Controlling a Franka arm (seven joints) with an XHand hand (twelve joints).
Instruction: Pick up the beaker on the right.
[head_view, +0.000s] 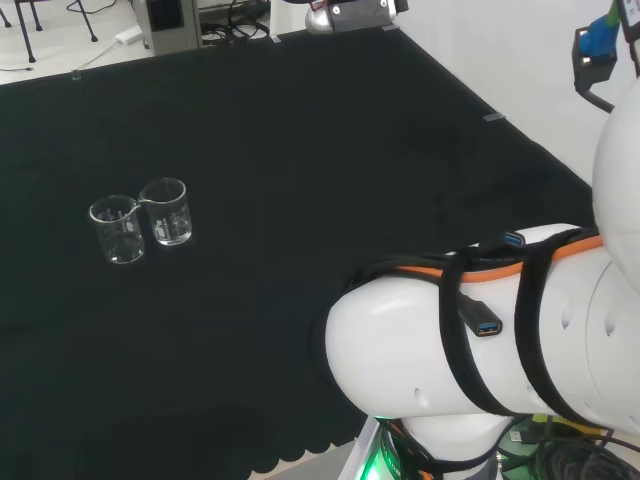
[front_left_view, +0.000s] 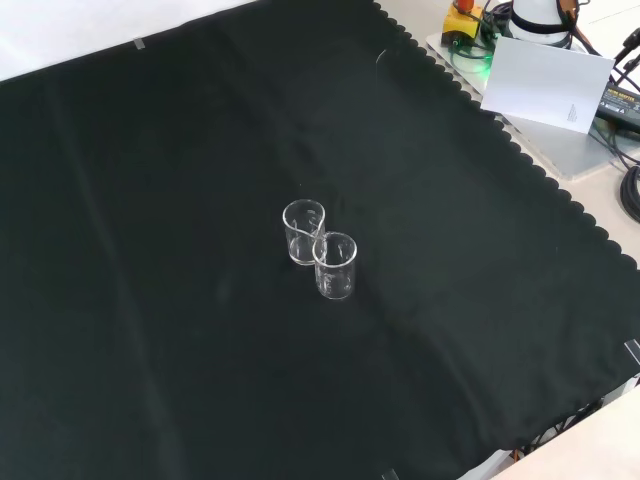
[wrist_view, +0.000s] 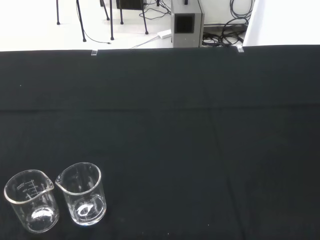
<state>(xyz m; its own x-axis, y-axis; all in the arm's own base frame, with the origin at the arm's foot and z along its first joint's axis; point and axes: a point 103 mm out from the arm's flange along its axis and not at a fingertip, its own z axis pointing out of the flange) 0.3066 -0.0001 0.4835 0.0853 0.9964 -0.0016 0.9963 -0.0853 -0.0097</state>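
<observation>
Two small clear glass beakers stand upright and touching on the black cloth. In the head view the right-hand beaker (head_view: 167, 211) sits beside the left-hand beaker (head_view: 118, 230), well to the left of the arm's white links. The front view shows them one behind the other: the farther beaker (front_left_view: 303, 231) and the nearer beaker (front_left_view: 335, 265), near the cloth's middle. In the wrist view both look empty, one beaker (wrist_view: 82, 194) next to the other beaker (wrist_view: 32, 201), some way off from the camera.
The black cloth (front_left_view: 150, 300) spreads wide around the beakers. The arm's white links (head_view: 470, 340) stand at the head view's right. A white box (front_left_view: 545, 80) and cables lie off the cloth's far right edge in the front view.
</observation>
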